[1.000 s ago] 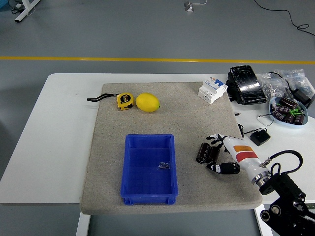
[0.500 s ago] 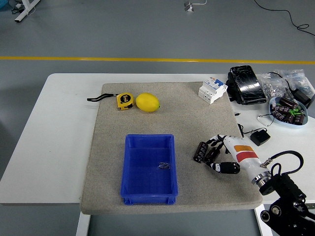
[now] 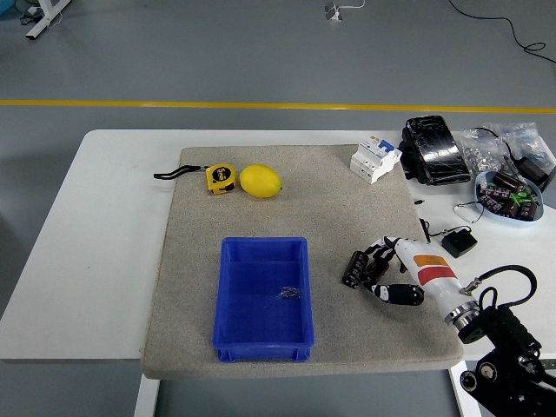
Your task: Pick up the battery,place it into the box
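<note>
The battery (image 3: pixel 354 268), a black cylinder pack, lies on the grey mat right of the blue box (image 3: pixel 261 243). My right hand (image 3: pixel 382 276) comes in from the lower right. Its fingers (image 3: pixel 375 258) reach over the battery's right side, and the thumb (image 3: pixel 398 294) is close in below, so the battery is between them. The box stands at the mat's front centre with a small dark item (image 3: pixel 290 294) inside. My left arm is out of view.
A yellow tape measure (image 3: pixel 221 178) and a lemon (image 3: pixel 260 181) lie at the mat's back left. A white breaker (image 3: pixel 374 159), a black pack (image 3: pixel 434 149), a small black block (image 3: pixel 458 242) and a bowl of parts (image 3: pixel 509 195) are at the right.
My right hand's fingers have closed a little and nudged the battery left, towards the box. Since half a second ago almost nothing has shifted.
</note>
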Robot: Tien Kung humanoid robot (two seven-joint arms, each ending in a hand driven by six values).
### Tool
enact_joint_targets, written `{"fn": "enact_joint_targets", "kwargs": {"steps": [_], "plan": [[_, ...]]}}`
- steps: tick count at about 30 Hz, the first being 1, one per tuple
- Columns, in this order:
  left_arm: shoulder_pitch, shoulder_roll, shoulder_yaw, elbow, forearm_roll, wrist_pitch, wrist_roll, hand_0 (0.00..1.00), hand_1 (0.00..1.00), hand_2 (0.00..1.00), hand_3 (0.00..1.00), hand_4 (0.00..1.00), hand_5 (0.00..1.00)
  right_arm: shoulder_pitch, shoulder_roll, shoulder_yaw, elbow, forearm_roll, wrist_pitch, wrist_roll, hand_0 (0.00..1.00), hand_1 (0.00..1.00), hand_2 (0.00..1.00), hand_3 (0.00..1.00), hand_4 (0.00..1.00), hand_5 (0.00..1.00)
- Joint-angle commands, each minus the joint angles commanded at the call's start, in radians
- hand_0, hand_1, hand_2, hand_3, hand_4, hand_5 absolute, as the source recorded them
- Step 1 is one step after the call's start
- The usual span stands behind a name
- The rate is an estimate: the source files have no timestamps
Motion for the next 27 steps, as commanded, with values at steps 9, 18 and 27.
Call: {"fn": "enact_joint_targets", "kwargs": {"steps": [9, 18, 27], "plan": [[-0.001, 0.000, 0.011, 0.002, -0.019, 0.009, -0.003, 0.732, 0.714, 0.755, 0.680, 0.718, 0.666, -0.002, -0.013, 0.031, 0.083, -0.048, 0.001, -0.027, 0.292, 0.452, 0.530, 0.581, 0.803, 0.061], [0.007, -0.002, 0.013, 0.003, -0.022, 0.012, -0.001, 0.731, 0.709, 0.753, 0.683, 0.719, 0.668, 0.025, -0.004, -0.016, 0.279, -0.122, 0.006, -0.088, 0.292, 0.447, 0.526, 0.575, 0.784, 0.044], [0.018, -0.001, 0.013, 0.003, -0.023, 0.012, 0.001, 0.732, 0.707, 0.753, 0.684, 0.720, 0.668, 0.126, 0.050, -0.197, 0.387, -0.139, 0.034, -0.156, 0.317, 0.457, 0.534, 0.579, 0.804, 0.058]]}}
